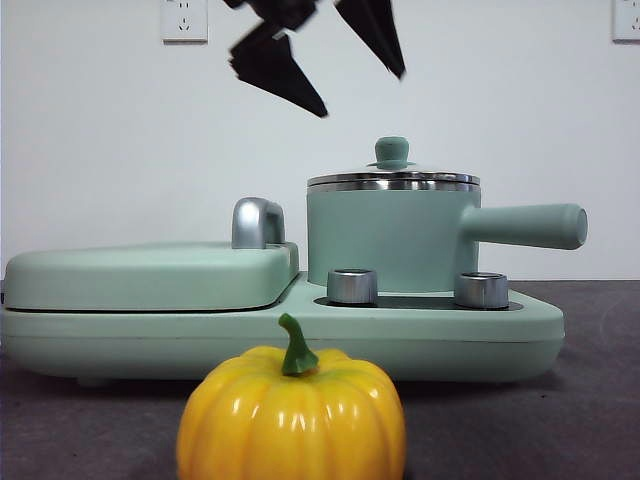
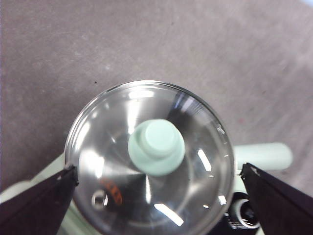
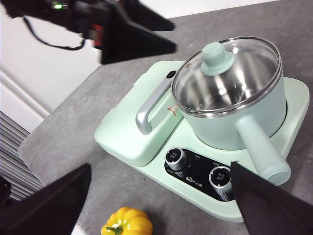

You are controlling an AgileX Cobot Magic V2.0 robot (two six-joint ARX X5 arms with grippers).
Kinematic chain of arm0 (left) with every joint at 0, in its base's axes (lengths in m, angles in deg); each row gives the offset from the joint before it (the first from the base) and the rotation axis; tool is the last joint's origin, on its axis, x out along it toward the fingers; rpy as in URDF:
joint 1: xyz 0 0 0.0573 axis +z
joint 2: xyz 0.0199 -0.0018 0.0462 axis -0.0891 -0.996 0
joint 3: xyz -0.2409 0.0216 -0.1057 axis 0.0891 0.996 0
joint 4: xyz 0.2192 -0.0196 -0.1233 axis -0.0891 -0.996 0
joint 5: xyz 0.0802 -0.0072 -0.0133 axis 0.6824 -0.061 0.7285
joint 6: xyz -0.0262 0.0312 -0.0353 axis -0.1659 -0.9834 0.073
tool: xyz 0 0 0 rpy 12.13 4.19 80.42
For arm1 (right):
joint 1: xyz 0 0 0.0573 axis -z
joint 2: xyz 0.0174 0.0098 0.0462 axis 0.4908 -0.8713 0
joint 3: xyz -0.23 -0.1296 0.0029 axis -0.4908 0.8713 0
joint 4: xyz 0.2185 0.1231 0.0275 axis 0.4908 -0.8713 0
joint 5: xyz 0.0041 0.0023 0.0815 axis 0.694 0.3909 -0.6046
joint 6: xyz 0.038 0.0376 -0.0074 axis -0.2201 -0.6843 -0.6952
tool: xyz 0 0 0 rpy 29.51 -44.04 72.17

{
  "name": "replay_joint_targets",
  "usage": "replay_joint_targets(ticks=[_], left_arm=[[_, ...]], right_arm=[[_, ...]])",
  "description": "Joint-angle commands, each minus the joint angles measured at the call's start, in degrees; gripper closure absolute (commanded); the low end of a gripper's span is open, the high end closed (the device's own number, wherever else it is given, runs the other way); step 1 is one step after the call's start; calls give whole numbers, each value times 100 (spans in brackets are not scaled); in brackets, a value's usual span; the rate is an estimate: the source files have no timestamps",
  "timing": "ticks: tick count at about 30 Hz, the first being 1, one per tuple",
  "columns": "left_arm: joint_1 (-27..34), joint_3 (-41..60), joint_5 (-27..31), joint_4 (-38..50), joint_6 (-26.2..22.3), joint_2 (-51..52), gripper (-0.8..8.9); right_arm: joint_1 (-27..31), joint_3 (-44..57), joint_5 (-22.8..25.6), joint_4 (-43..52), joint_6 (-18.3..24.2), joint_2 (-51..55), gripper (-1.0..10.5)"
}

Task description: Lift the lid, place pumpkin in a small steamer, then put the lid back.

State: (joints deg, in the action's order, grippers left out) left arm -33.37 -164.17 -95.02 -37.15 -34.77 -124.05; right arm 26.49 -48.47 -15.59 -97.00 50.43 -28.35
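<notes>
The yellow-orange pumpkin (image 1: 290, 415) (image 3: 126, 223) sits on the grey table in front of the cooker. Behind it stands the small steamer (image 1: 390, 240) (image 3: 244, 117), a mint-green pot whose long handle (image 1: 525, 225) points right. The glass lid (image 1: 392, 180) (image 2: 112, 161) (image 3: 227, 73) rests on the steamer's rim, with its mint knob (image 2: 156, 147) upright. My left gripper (image 1: 363, 95) (image 2: 159, 170) (image 3: 174, 36) hangs open above the lid, its jaws spread wider than the knob and touching nothing. My right gripper (image 3: 160, 165) is open and empty, high above the table in front of the cooker.
The steamer sits on a mint-green cooker base (image 1: 300, 335) with two steel dials (image 1: 352, 285) (image 1: 481, 289). To its left lies a flat mint cover (image 1: 150, 275) with a chrome handle (image 1: 257, 222). A white wall stands behind.
</notes>
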Motion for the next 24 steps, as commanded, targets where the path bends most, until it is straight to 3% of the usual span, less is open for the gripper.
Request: replay_joint_targets(ticks=[1, 5, 8, 16, 24], left_arm=[[-136, -691, 190, -326, -400, -503, 293], [-212, -2398, 326, -1641, -398, -1512, 293], [-214, -3265, 540, -2081, -208, -2017, 346], [-326, -3329, 544, -2234, -210, -2280, 362], [-446, -3329, 691, -2319, -179, -2463, 481]], right_arm=[[-9, -87, -2, 37, 11, -13, 496], [-9, -87, -2, 39, 13, -13, 496], [-9, -87, -4, 39, 13, -13, 496], [-9, -87, 0, 46, 31, -13, 496], [-9, -87, -17, 44, 26, -13, 496]])
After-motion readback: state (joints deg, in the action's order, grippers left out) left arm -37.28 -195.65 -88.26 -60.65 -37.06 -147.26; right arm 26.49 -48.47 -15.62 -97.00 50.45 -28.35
